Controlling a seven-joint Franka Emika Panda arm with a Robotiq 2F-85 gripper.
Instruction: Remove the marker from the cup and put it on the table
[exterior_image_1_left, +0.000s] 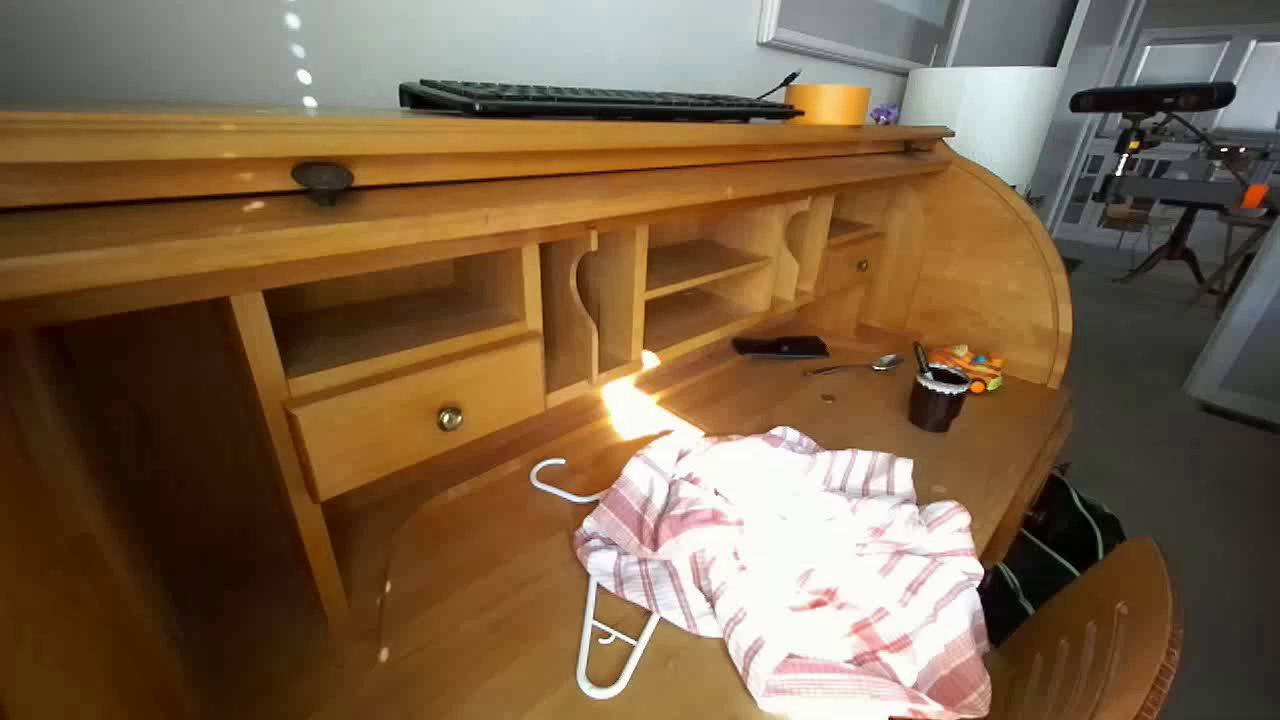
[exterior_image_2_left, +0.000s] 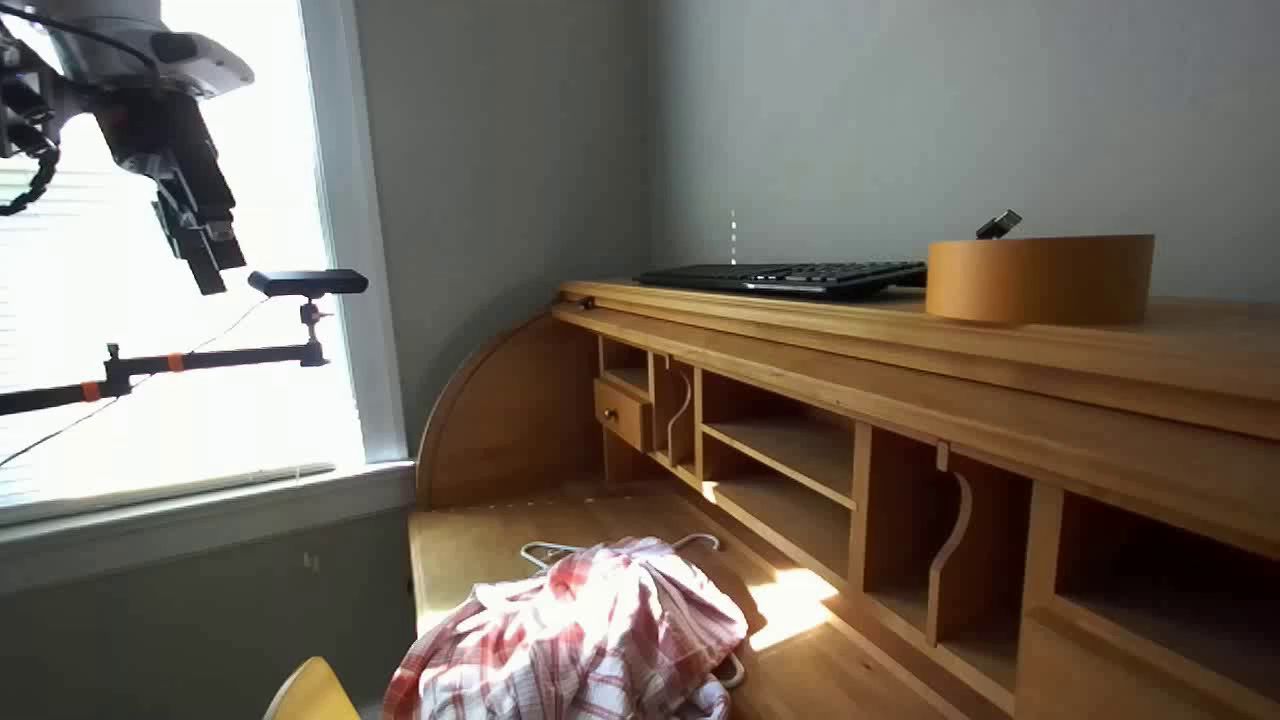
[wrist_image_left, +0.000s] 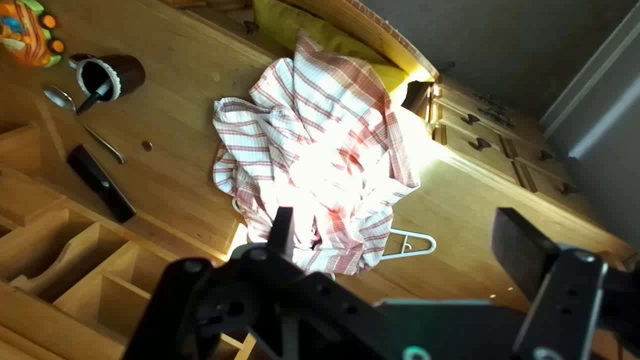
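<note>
My pincer (wrist_image_left: 395, 220) is released and spread wide. At ten o'clock in my wrist view, the marker (wrist_image_left: 93, 98) leans inside the dark-brown cup (wrist_image_left: 128, 75) standing on the tabletop (wrist_image_left: 175, 115), one end past the rim, an orange toy car (wrist_image_left: 30, 35) just beyond. A striped cloth (wrist_image_left: 320, 150) lies at centre.

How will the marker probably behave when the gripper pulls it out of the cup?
The marker looks slim and straight, so it is probably stiff and light. It leans in the cup, one end sticking out, so it might swivel if pinched off-centre. Its stick-like shape suggests it could roll once laid on the table.
</note>
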